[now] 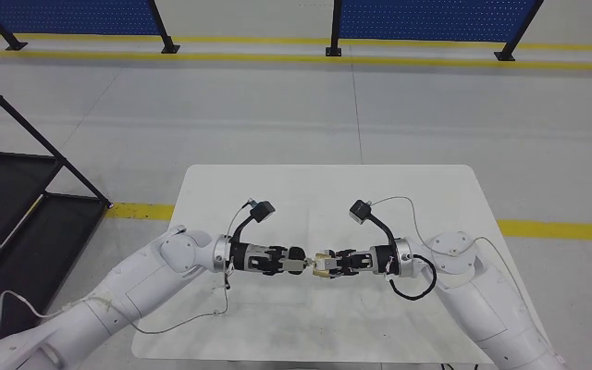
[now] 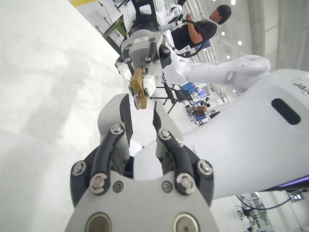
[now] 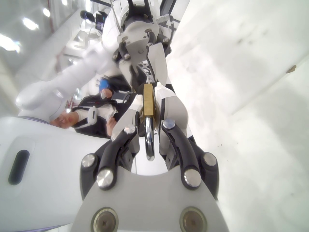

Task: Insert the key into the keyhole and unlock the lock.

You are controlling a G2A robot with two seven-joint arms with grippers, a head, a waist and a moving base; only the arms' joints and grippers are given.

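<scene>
- Brass padlock (image 2: 138, 85) hanging up in the air over the middle of the white table (image 1: 416, 203), not resting on it.
- Pinched across its body by the right gripper (image 3: 147, 97), jaws clamped down on it, with white pads (image 2: 150, 84) pressing on the two flat sides.
- Silver shackle (image 3: 149, 136) pointing back toward the right wrist, running between that gripper's black linkages. Latched or popped, honestly can't tell.
- Key (image 2: 138, 102) seated in the end of the padlock opposite the shackle, round silver head sticking out toward the other arm.
- Left gripper (image 2: 142, 115) facing it head-on, jaws spread apart and holding nothing, ribbed black fingertips (image 2: 126, 114) sitting one on each side of the key head.
- Clear gap on one side of the key head. Other side looks really close, touching or not is hard to say.
- Seen from the top, both arms stretched toward each other along one line, grippers basically tip to tip with the padlock right between them, nearer the robot's edge of the table than the far edge.
</scene>
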